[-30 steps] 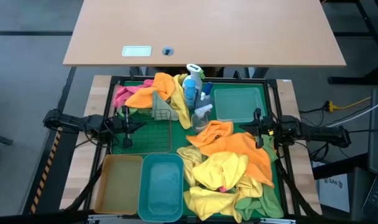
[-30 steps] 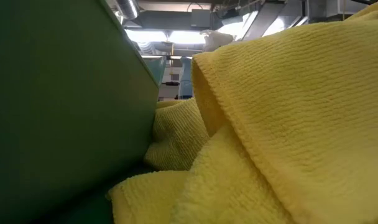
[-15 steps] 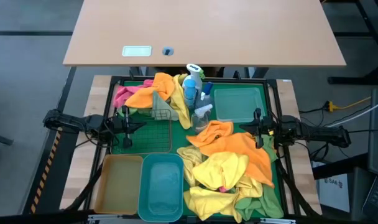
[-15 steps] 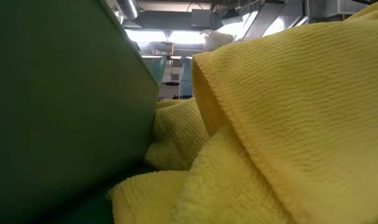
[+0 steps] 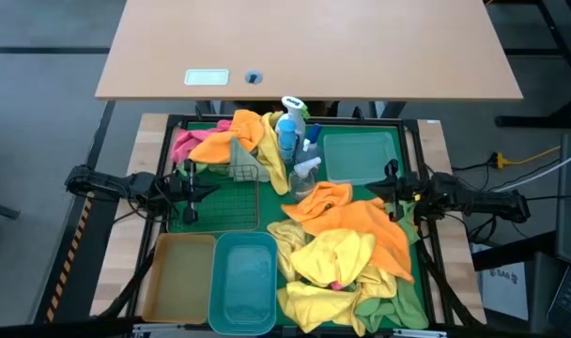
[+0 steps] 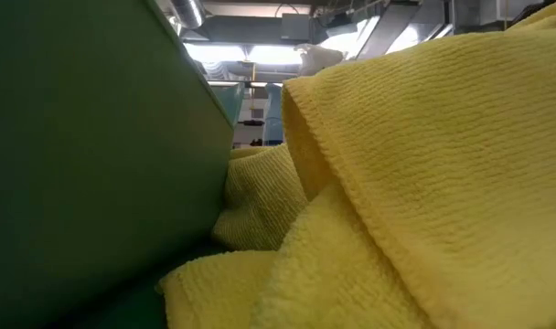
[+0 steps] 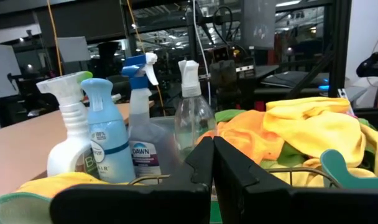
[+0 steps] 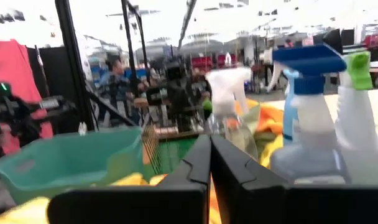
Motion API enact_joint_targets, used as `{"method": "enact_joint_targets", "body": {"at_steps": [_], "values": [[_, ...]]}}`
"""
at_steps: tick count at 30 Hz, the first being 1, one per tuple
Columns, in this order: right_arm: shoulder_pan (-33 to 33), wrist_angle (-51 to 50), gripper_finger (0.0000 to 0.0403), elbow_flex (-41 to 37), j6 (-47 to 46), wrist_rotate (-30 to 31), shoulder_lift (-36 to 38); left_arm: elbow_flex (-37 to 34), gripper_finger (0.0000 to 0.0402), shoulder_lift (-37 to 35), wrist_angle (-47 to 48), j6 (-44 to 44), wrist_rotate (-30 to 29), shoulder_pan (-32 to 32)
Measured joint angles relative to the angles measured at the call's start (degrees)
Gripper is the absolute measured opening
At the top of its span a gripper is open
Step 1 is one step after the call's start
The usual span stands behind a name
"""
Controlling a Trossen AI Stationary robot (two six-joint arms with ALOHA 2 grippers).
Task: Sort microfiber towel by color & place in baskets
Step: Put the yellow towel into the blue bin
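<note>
In a large green tray (image 5: 409, 141), orange (image 5: 356, 221), yellow (image 5: 332, 268) and green (image 5: 379, 305) microfiber towels lie heaped at the near right. Pink (image 5: 182, 143), orange and yellow towels (image 5: 253, 131) are draped over the far end of the wire-mesh basket (image 5: 220, 197). The amber basket (image 5: 177, 272) and teal basket (image 5: 243, 282) stand at the near left, the clear basket (image 5: 361, 155) at the far right. My left gripper (image 5: 206, 188) hovers shut over the wire basket's left side. My right gripper (image 5: 375, 192) hovers shut by the tray's right edge, beside the orange towel.
Several spray bottles (image 5: 290, 131) stand at the tray's far middle, between the two grippers. A tan desk (image 5: 309, 47) lies beyond the tray. In the low view a yellow towel (image 6: 424, 183) and a green wall (image 6: 77, 137) fill the picture.
My right gripper has tipped up a little at the wrist, staying shut and in place. The towels and baskets have not moved.
</note>
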State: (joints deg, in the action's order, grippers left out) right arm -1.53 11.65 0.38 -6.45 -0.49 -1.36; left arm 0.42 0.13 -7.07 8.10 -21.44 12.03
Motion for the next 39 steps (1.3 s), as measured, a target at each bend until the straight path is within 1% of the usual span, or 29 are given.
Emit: {"method": "enact_joint_targets", "body": {"at_steps": [5, 7, 9, 12, 15, 18, 20, 22, 25, 29, 33, 39], "values": [[0.01, 6.47, 0.0010, 0.00, -3.64, -2.58, 0.02, -0.01, 0.0004, 0.01, -0.06, 0.00, -0.06, -0.02], [0.01, 8.42, 0.0011, 0.00, -3.77, -4.82, 0.00, -0.01, 0.0004, 0.00, -0.11, 0.00, -0.08, -0.02], [0.01, 9.09, 0.0021, 0.45, -5.18, -7.31, 0.02, 0.00, 0.0004, 0.01, -0.13, 0.00, -0.09, 0.00], [0.01, 8.79, 0.0055, 2.13, -9.96, -11.02, -0.22, -0.01, 0.0004, 0.01, -0.16, 0.02, -0.19, 0.00], [0.01, 8.83, 0.0106, 4.10, -11.16, -12.15, -1.99, 0.01, 0.0004, 0.01, -0.17, 0.04, -0.62, -0.02], [0.01, 8.77, 0.0157, 6.37, -11.31, -13.04, -5.48, -0.01, 0.0004, 0.01, -0.20, 0.04, -0.64, -0.02], [0.01, 8.73, 0.0183, 8.04, -11.31, -15.34, -8.20, 0.00, 0.0004, 0.01, -0.20, 0.04, -0.63, 0.00], [0.01, 8.62, 0.0201, 9.88, -11.32, -18.45, -11.25, -0.01, 0.0004, 0.01, -0.20, 0.04, -0.63, 0.00], [0.10, 5.13, 0.0211, 13.47, -11.33, -21.73, -15.64, 0.00, 0.0004, 0.01, -0.17, 0.04, -0.63, 0.00], [0.10, -4.27, 0.0213, 19.14, -11.54, -22.16, -21.22, 0.01, 0.0004, 0.01, -0.17, 0.04, -0.63, -0.01], [0.10, -14.32, 0.0213, 24.91, -16.13, -23.65, -27.11, 0.00, 0.0004, 0.00, -0.17, 0.04, -0.61, -0.01], [0.10, -26.73, 0.0213, 31.64, -21.81, -28.85, -35.03, 0.00, 0.0004, 0.01, -0.15, 0.04, -0.60, -0.01]]}}
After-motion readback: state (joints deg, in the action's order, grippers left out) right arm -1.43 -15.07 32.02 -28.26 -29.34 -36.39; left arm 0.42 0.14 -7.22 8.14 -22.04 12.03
